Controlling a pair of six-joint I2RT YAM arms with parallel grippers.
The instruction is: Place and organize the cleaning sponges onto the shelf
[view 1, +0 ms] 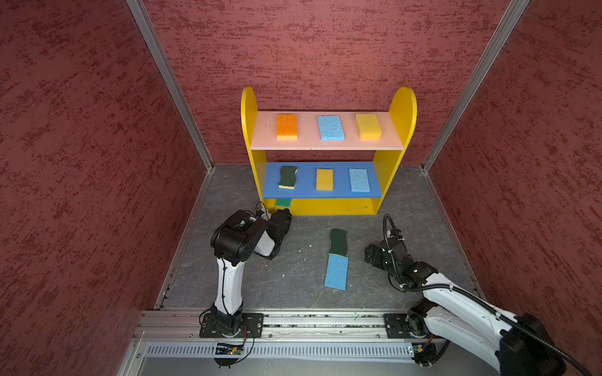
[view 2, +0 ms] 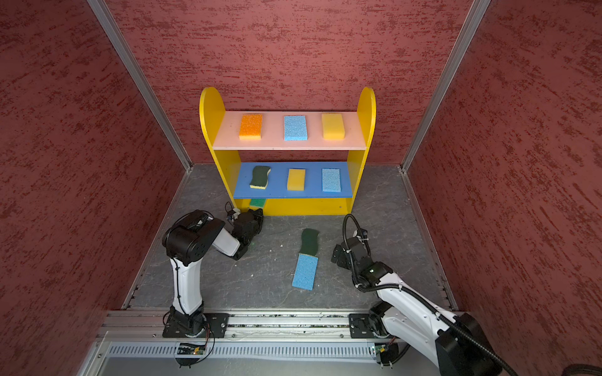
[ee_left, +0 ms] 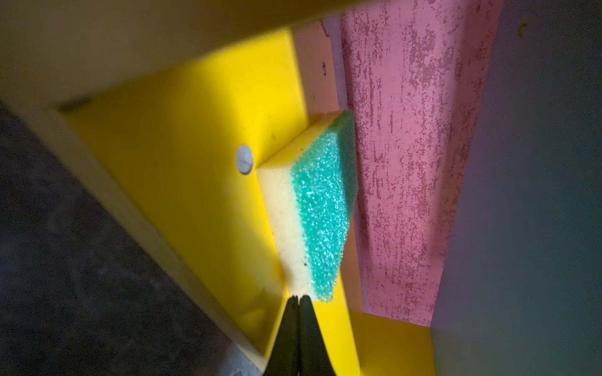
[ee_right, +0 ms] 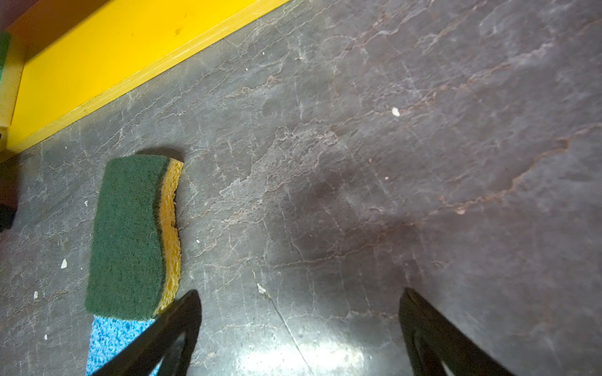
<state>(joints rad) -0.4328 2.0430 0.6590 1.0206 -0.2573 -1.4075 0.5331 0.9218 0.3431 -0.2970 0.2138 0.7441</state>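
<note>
The shelf [view 1: 249,117] stands at the back wall. Its pink board holds an orange sponge [view 1: 286,126], a blue one [view 1: 330,127] and a yellow one [view 1: 368,126]. The blue board carries a wavy scourer [view 1: 288,176], a yellow sponge [view 1: 324,179] and a blue sponge [view 1: 359,180]. A green-topped sponge [ee_left: 322,208] lies on the yellow base at its left end. My left gripper [ee_left: 296,298] is shut and empty, tips right at that sponge's near end. On the floor a second wavy scourer [ee_right: 130,234] overlaps a blue sponge [view 1: 336,271]. My right gripper [ee_right: 299,293] hovers open just right of them.
Red textured walls [view 1: 97,162] close in the dark stone floor [view 1: 293,260] on three sides. An aluminium rail [view 1: 325,320] with both arm bases runs along the front. The yellow base board [view 1: 335,206] right of the green-topped sponge is bare.
</note>
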